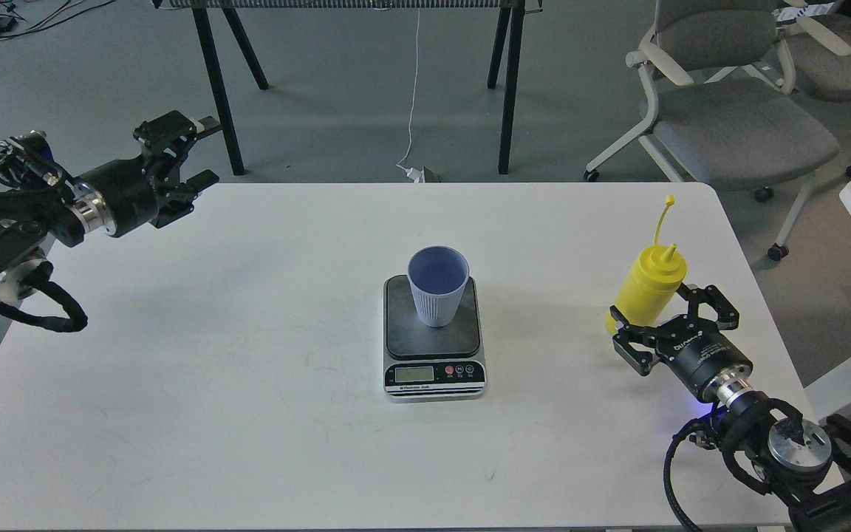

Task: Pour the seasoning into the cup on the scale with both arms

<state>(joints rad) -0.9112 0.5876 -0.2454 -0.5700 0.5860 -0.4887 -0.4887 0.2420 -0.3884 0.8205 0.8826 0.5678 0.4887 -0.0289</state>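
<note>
The scale (433, 338) lies flat near the middle of the white table (248, 384), its display and round buttons on the edge nearest the robot. The cup (437, 287) stands upright on the far part of the scale's dark weighing plate, its blue inside open to view.

Well to the right of the scale, near the table's right edge, the yellow seasoning bottle (647, 287) stands leaning slightly, its cone nozzle on top and the thin cap strap sticking up above it. The right hand (665, 309) sits at the bottle's base on the robot's side, its two fingers spread wide, one on each side of the lower body of the bottle. Whether the fingers touch the bottle cannot be told; they do not appear to squeeze it.

Far to the left of the scale, the left hand (193, 159) hovers over the table's far left corner, its fingers parted and holding nothing. Beyond the table, grey office chairs (736, 125) stand on the floor.
</note>
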